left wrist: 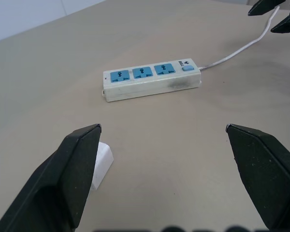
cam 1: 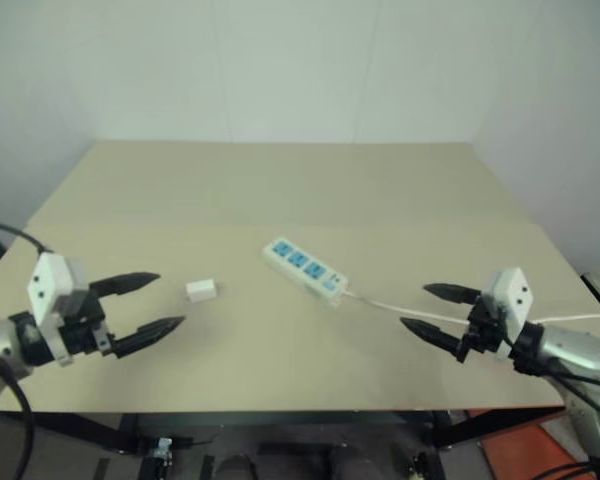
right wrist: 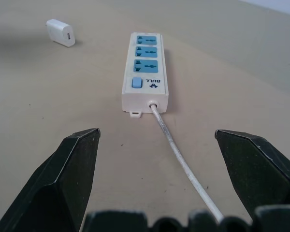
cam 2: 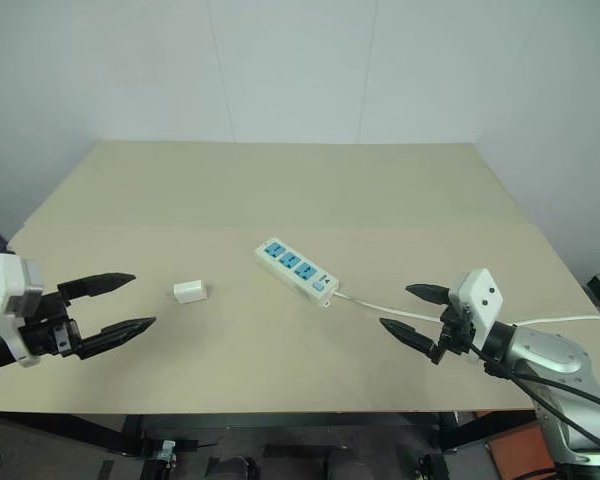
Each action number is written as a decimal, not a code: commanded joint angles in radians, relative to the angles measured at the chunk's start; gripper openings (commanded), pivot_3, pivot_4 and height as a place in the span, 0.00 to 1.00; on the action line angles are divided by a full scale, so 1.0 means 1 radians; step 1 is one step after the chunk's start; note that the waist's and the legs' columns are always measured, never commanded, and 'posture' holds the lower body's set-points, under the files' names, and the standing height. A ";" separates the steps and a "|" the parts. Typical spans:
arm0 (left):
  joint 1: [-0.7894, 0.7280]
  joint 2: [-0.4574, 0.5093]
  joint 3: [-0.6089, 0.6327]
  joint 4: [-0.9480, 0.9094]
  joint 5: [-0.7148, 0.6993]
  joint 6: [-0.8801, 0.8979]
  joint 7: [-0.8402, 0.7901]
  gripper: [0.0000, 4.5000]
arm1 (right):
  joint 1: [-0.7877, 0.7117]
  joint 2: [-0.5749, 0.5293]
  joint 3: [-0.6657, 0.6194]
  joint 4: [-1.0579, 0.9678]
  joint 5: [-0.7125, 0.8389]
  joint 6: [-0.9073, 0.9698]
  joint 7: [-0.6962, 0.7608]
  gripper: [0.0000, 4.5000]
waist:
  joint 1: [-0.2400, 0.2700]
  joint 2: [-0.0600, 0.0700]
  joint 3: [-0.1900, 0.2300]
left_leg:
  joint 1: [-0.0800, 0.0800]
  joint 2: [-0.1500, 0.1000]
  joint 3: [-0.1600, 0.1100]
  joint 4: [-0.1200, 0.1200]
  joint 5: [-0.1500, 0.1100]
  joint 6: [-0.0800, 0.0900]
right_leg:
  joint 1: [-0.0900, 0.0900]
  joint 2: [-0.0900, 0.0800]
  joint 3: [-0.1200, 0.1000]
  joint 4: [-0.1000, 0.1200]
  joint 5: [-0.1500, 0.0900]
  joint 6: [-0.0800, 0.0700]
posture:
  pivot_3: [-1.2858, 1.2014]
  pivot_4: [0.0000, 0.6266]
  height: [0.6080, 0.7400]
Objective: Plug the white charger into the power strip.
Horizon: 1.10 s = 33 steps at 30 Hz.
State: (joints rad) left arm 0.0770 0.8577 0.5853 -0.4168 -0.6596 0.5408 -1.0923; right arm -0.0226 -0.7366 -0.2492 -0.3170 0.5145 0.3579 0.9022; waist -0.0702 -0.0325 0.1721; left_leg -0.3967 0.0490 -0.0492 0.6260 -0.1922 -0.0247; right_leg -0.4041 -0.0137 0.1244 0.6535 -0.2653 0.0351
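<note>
With both grippers' fingers wide and empty, we should bring the left gripper [cam 1: 150,305] squarely over the white charger [cam 1: 201,290], while the right gripper [cam 1: 428,309] steadies the power strip [cam 1: 305,268] on the counter [cam 1: 280,190].

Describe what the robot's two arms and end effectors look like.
Each end effector, left and right, has two tapered, pointed black fingers on a black base topped by a white boxy block. The right forearm is rounded silver-grey metal with black joints, and black cables loop beside both arms.
</note>
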 commanded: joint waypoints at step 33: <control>-0.143 0.024 -0.122 0.043 -0.045 -0.039 -0.015 1.00 | -0.455 0.291 0.449 0.511 -0.429 0.047 -0.201 0.56 | -0.002 0.000 -0.001 | 0.000 0.000 -0.001 0.000 0.000 -0.001 | 0.001 0.001 -0.001 -0.002 0.003 0.000 | 0.52 0.24 1.00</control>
State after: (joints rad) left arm -0.0541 0.8635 0.4454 -0.3747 -0.6944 0.5257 -1.0981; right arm -0.4916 -0.4388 0.1871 0.1798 0.0931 0.3827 0.6850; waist -0.0721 -0.0325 0.1716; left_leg -0.3967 0.0495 -0.0499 0.6259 -0.1918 -0.0252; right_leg -0.4034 -0.0128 0.1238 0.6519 -0.2625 0.0355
